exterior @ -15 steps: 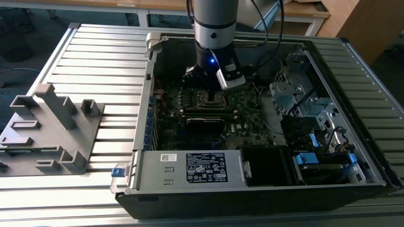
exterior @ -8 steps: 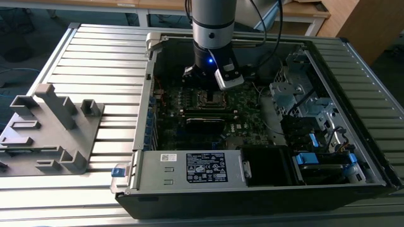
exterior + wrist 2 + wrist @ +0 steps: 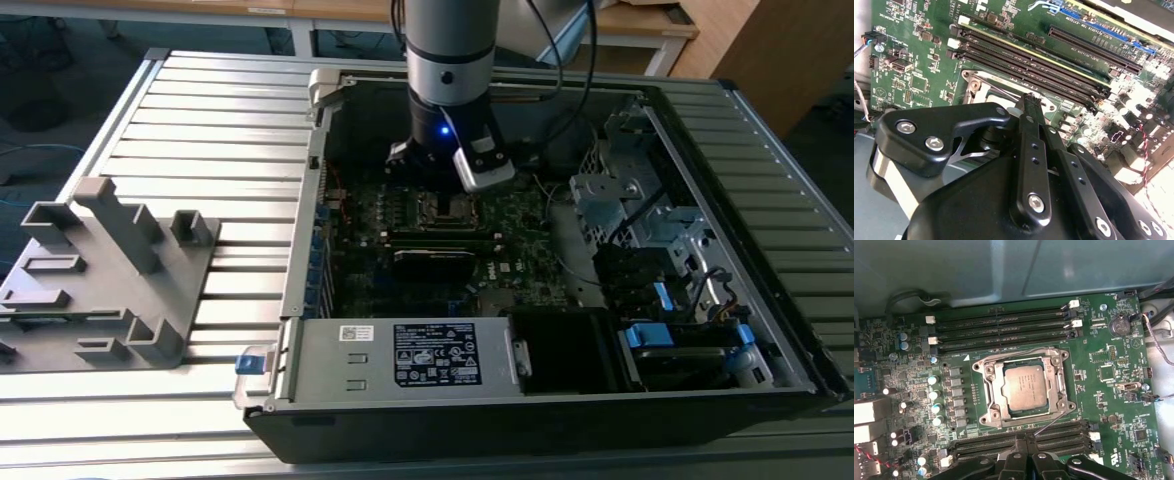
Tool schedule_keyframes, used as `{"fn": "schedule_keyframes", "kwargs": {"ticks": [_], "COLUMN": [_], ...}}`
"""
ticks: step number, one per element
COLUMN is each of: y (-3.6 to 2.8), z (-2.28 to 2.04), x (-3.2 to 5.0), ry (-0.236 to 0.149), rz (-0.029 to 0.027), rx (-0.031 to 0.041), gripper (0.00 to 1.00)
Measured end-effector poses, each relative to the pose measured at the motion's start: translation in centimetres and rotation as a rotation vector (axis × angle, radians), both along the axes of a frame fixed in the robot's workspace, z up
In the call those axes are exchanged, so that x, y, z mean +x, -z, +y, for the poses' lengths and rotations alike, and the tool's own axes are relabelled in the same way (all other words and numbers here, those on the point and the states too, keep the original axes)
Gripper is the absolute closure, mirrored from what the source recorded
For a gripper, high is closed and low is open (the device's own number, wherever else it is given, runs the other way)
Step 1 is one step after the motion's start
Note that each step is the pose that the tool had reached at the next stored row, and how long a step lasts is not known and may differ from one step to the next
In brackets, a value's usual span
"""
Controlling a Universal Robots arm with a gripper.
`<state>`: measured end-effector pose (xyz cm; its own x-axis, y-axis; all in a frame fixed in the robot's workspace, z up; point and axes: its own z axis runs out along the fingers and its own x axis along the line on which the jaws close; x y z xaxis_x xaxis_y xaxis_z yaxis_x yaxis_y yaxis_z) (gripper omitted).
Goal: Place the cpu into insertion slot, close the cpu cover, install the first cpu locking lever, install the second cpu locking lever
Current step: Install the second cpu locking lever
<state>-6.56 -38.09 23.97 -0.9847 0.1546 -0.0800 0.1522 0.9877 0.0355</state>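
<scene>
One grey Universal Robots arm point(image 3: 451, 60) descends into the open black computer case point(image 3: 561, 400), which lies on a ribbed grey metal desk point(image 3: 200, 110); in the exterior view its black gripper point(image 3: 430, 168) hangs directly above the green motherboard point(image 3: 514, 215), and the fingertips show below the arm body. In the first wrist view the small flat square cpu with a dull grey metal top point(image 3: 1025, 385) lies seated in the insertion slot, a square socket with a silver metal rim point(image 3: 988, 390), and the thin silver metal cpu cover frame point(image 3: 1056, 385) lies flat around the chip. A thin silver wire locking lever point(image 3: 1050, 423) runs obliquely from the socket corner toward the gripper point(image 3: 1027, 440); whether it is latched cannot be determined. The two black fingers point(image 3: 1016, 450) stand together with no visible gap between them, grip nothing, and are cut off by the frame edge. In the second wrist view the gripper point(image 3: 1030, 100) and its black linkage cover most of the socket, leaving one silver edge point(image 3: 974, 85) exposed beside the long black memory slots point(image 3: 1034, 67). A grey plastic fixture with upright blocks point(image 3: 114, 270) rests on the desk, well apart from the case on the exterior view's left.
</scene>
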Motion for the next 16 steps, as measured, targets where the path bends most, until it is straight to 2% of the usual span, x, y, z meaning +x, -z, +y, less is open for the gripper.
{"fn": "schedule_keyframes", "kwargs": {"ticks": [16], "y": [0.67], "z": [0.00], "x": [-0.01], "ry": [0.000], "rz": [0.0001], "rx": [-0.0001], "gripper": [0.89]}}
